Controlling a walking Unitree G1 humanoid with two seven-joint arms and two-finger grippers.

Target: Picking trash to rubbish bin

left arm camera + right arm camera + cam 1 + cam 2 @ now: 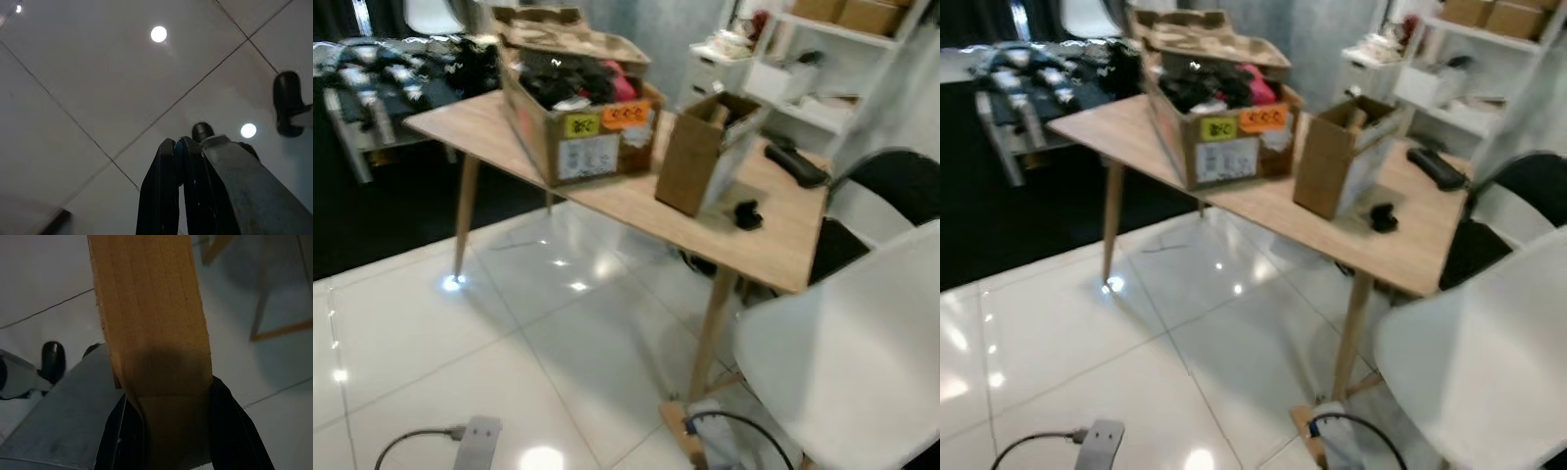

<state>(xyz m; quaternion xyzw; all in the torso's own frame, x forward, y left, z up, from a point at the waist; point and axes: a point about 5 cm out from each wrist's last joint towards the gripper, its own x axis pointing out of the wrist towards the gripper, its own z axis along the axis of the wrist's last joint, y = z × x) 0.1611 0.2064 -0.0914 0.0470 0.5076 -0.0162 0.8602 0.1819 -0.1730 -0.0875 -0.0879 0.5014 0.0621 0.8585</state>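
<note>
Cardboard dominates the head views: a large open box (576, 108) stuffed with dark and pink clothing sits on a light wooden table (626, 201), and at its three o'clock stands a smaller brown box (700, 152), flaps up. A small black object (747, 213) lies on the tabletop at the smaller box's four o'clock, with a dark remote-like item (795, 164) further back. A white chair (847, 357) fills the five o'clock corner, and a cable plugged into the robot's own left arm shows above the glossy tiles at seven o'clock. No rubbish bin can be made out.

From the left wrist, the left gripper (178, 196) hangs over bare tile, its two black fingers pressed together on nothing; the arm looks idle, presumably kept low while the robot moves about.

From the right wrist, the right gripper (166, 426) has its fingers clamped either side of a flat strip of brown cardboard (149, 318), which juts out ahead of the fingers over the floor. That strip appears to be the trash, carried low and clear of the body until a bin is found.
</note>
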